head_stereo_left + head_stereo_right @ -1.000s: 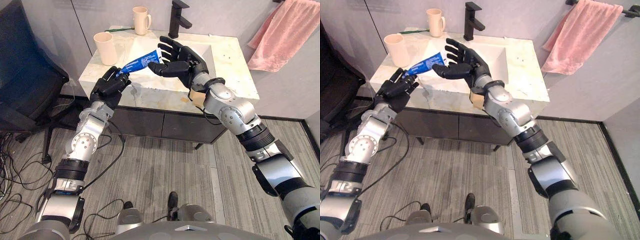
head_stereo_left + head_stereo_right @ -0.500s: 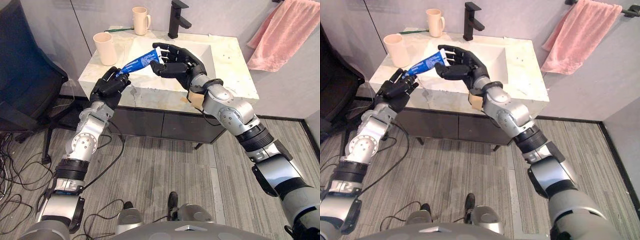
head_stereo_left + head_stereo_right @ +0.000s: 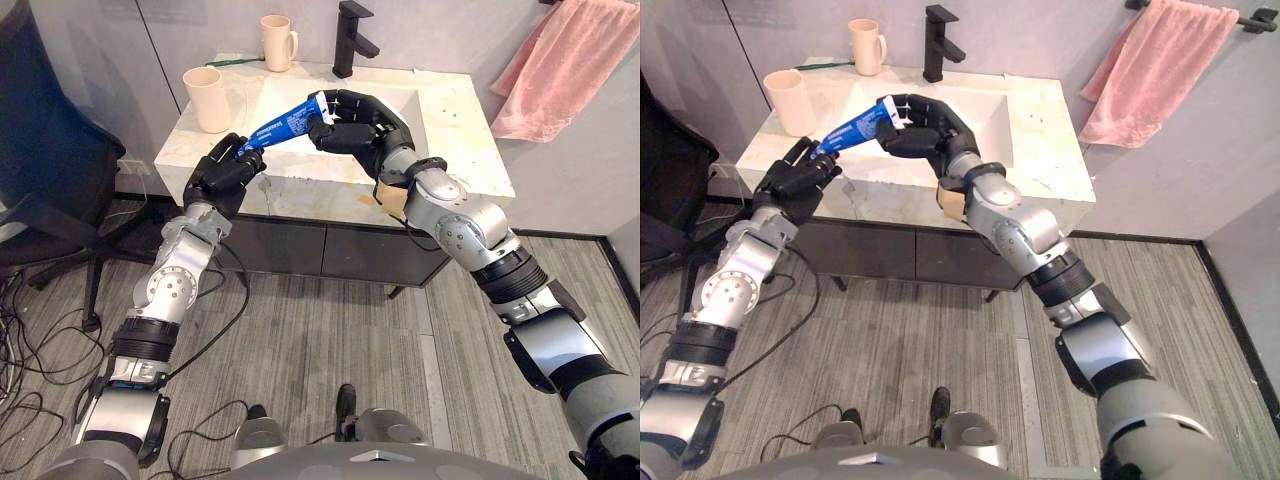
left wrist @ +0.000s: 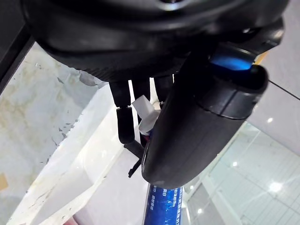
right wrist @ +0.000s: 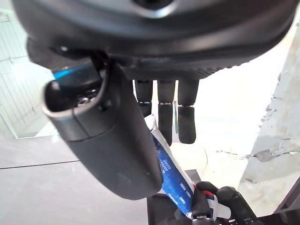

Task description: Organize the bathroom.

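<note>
The toothpaste tube point(image 3: 283, 124) hangs over the sink point(image 3: 400, 100), gripped at the cap end by our left hand point(image 3: 225, 172) and at the tail by our right hand point(image 3: 350, 122). In the right wrist view, our fingers point(image 5: 165, 115) curl around the tube. If both hands pull, it may slip or get squeezed.

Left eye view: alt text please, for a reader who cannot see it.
Both hands hold a blue tube over a marble vanity: the left hand grips its lower end, the right hand its upper end. Two cups and a black faucet stand behind; a pink towel hangs right.
</note>
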Available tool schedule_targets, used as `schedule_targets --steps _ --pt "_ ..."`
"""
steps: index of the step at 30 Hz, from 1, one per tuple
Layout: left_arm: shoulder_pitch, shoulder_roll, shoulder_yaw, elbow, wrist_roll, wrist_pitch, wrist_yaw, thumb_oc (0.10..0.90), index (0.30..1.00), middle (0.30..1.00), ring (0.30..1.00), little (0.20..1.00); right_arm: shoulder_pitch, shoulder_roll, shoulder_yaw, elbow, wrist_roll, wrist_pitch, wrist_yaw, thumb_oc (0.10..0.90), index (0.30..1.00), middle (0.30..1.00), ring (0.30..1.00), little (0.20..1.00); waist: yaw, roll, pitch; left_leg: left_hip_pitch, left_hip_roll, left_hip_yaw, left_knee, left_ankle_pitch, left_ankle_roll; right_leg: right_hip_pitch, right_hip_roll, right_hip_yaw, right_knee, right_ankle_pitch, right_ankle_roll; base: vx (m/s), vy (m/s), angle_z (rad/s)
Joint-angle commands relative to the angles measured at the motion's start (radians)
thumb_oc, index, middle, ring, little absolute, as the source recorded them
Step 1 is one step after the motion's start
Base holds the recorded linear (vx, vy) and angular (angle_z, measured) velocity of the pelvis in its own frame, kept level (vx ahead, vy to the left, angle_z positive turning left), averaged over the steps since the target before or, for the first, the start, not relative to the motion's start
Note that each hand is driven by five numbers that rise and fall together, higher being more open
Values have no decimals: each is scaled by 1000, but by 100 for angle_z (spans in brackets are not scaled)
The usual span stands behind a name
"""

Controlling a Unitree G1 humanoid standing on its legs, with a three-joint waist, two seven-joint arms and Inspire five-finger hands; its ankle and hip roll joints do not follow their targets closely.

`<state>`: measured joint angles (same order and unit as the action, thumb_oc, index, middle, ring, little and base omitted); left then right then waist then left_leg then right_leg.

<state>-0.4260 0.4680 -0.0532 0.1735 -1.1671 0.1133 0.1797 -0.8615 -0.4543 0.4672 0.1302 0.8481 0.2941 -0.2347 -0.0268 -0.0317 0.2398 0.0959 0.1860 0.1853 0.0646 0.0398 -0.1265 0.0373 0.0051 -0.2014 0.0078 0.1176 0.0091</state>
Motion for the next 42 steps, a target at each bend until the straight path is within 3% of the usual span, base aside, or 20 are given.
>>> schedule_targets --steps 1,26,42 --pt "-38 9 38 -103 -3 -74 -32 800 900 900 900 900 -138 62 -3 -62 32 -95 20 400 300 300 300 300 19 -1 -170 -70 40 39 53 18 14 60 -20 49 -11 -187 25 0 0 0" --pt "146 15 102 -261 114 -24 -89 800 900 900 900 900 -123 -10 -79 -91 1 -102 -12 400 300 300 300 300 56 7 -158 -85 24 21 70 5 18 63 -29 38 -18 -191 20 -1 0 0" --pt "321 32 175 -372 108 101 -171 800 900 900 900 900 -117 -67 -140 -121 -13 -91 -38 400 300 300 300 300 89 23 -146 -97 6 4 74 1 18 59 -45 10 -19 -190 20 -9 3 5"
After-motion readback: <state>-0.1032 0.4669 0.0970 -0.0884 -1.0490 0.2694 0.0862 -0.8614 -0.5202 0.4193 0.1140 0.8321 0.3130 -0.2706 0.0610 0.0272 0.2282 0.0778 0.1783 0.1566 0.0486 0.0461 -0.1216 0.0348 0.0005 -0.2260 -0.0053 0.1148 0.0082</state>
